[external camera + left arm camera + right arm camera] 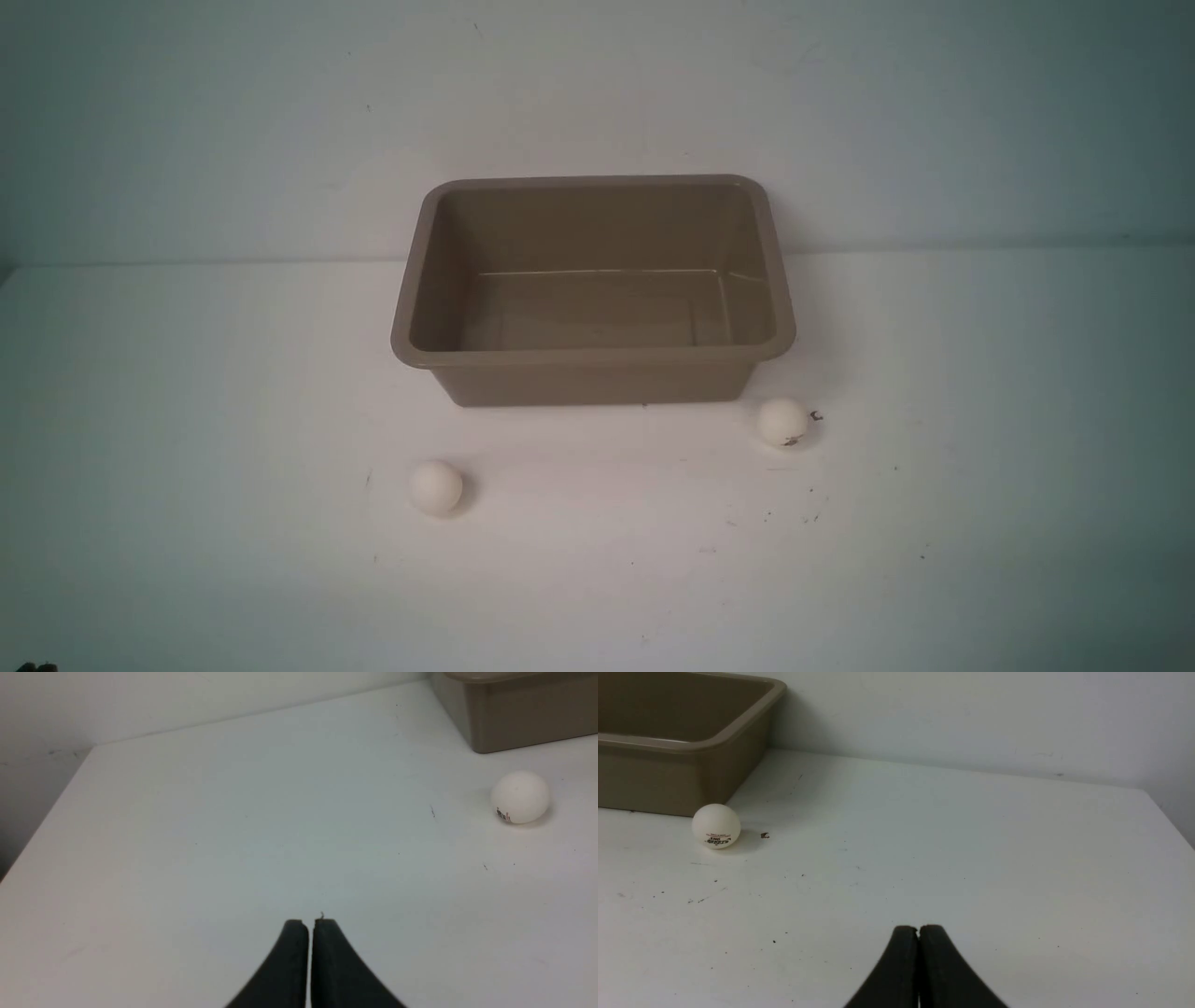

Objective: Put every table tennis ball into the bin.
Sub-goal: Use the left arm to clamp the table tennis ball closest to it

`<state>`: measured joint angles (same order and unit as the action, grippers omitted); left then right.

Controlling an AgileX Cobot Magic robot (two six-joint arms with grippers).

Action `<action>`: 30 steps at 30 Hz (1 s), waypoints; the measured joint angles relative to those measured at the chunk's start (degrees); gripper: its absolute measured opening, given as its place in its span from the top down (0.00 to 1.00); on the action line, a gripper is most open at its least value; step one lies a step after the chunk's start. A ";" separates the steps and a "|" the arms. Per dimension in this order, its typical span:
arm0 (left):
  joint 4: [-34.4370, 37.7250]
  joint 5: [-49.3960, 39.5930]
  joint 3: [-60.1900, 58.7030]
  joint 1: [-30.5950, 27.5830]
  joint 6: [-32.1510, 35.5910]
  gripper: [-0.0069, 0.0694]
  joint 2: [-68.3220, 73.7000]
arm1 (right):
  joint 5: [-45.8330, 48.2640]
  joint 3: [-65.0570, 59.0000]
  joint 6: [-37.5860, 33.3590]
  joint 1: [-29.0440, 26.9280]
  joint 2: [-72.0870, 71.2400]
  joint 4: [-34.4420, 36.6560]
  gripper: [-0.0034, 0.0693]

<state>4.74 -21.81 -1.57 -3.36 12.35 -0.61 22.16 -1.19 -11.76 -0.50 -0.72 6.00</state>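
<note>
The taupe-brown bin (594, 356) stands empty at the middle of the white table, against the back wall. One white table tennis ball (435, 486) lies in front of its left corner; it also shows in the left wrist view (519, 797). The other ball (782, 422) lies by the bin's front right corner; it also shows in the right wrist view (716, 825), printed mark facing the camera. My left gripper (310, 922) is shut and empty, well short of its ball. My right gripper (918, 928) is shut and empty, far from its ball. Only the tip of my left gripper shows in the front view.
The bin's corner appears in the left wrist view (514, 714) and the right wrist view (691, 746). A small dark speck (816, 416) lies beside the right ball. The table's left edge (42, 826) and right edge (1169, 816) drop off near each arm.
</note>
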 joint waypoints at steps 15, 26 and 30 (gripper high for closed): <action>-7.89 -0.06 0.00 0.00 2.58 0.91 0.00 | -1.90 -0.43 4.51 0.00 0.00 31.46 0.97; -20.55 4.50 -0.05 0.00 4.70 0.91 0.00 | -2.92 -0.38 4.57 0.00 0.00 45.95 0.97; -15.74 11.43 -0.05 0.00 2.24 0.91 0.00 | -2.92 -0.38 4.68 0.00 0.00 52.92 0.97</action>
<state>-11.00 -10.38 -1.62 -3.36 14.59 -0.61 19.23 -1.58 -7.08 -0.50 -0.72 58.93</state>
